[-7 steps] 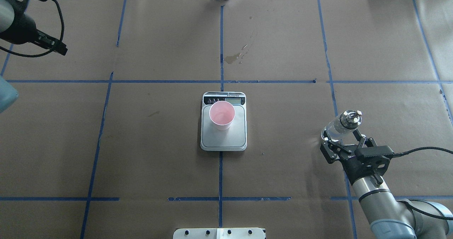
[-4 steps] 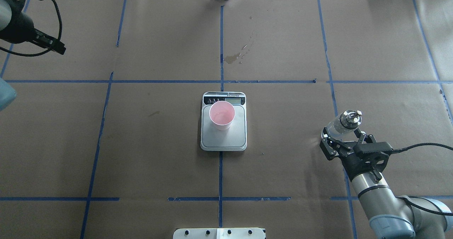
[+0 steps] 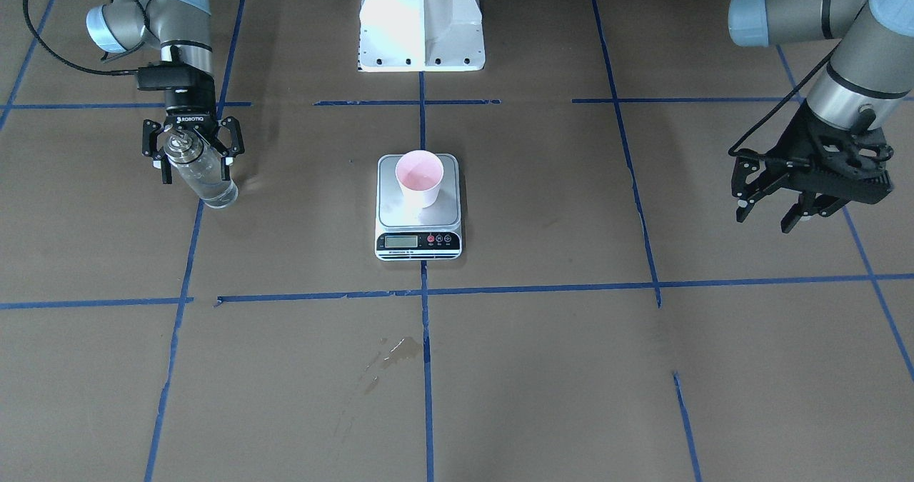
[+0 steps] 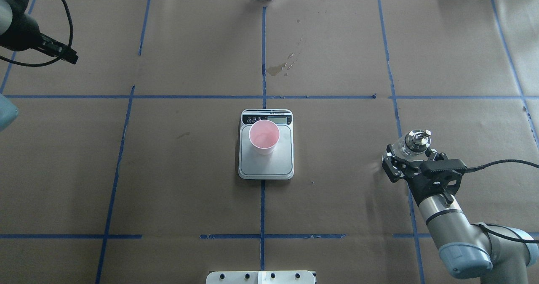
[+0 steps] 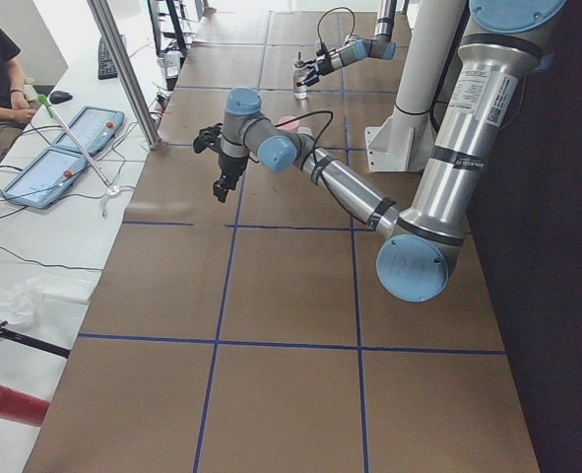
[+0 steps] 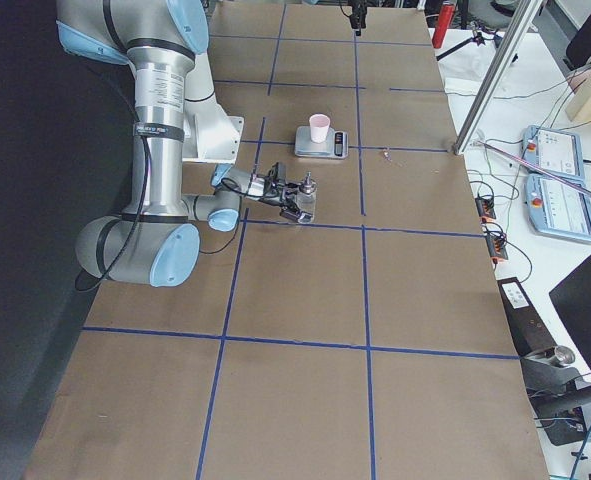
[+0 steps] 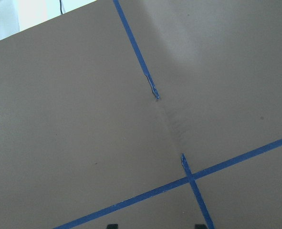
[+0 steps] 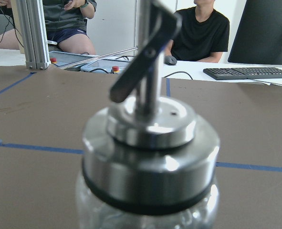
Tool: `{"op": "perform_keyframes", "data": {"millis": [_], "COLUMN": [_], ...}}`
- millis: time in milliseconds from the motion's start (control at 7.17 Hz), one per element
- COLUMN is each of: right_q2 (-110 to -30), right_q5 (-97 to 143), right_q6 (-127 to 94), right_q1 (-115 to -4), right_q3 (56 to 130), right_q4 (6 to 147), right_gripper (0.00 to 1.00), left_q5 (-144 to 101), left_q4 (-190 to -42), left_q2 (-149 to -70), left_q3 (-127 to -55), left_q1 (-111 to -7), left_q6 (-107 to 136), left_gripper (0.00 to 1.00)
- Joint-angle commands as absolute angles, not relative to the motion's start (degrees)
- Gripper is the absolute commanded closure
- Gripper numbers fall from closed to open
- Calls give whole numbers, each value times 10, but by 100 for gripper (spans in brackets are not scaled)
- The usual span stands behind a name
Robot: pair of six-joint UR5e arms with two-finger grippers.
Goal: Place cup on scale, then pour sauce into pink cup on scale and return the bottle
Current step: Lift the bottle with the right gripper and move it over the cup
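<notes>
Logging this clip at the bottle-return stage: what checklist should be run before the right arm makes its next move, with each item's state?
1. Cup upright on the scale platform: ok.
2. Liquid in the cup: cannot tell; its inside reads only pale pink.
3. Bottle between the right gripper fingers: ok, they bracket it below the metal cap.
4. Bottle base resting on the table: cannot tell; it looks low and near upright, but contact is not clear.
5. Bottle well clear of the scale: ok, off to the robot's right.
6. Left gripper out of the way: ok, open, empty and far on the other side.
</notes>
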State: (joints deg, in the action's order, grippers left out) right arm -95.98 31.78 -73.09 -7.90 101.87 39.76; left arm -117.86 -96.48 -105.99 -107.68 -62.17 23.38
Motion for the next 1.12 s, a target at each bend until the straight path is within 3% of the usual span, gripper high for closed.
{"op": "perform_keyframes", "data": {"millis": [0, 139, 279, 697, 976], "right_q2": [-940, -940, -940, -945, -936], "right_q5": [320, 321, 323, 321, 321], "right_q6": [-722, -720, -713, -671, -660], "right_q1": [-83, -83, -84, -87, -100], "right_q3": [1013, 1013, 1015, 1030, 1054], "right_q4": [398, 397, 396, 395, 398], "right_gripper": [2, 9, 25, 97, 100], "left_q5": [-1179, -1179, -1179, -1179, -1179], "left_q4": [-964, -964, -964, -964, -964], "left_q2": [-1059, -1059, -1059, -1060, -1061], "left_q3": [-1080, -1080, -1080, -1085, -1085], "left_q1": [-622, -622, -623, -627, -626], "left_q6": [234, 235, 234, 235, 250], "left_gripper": [38, 38, 38, 38, 38]}}
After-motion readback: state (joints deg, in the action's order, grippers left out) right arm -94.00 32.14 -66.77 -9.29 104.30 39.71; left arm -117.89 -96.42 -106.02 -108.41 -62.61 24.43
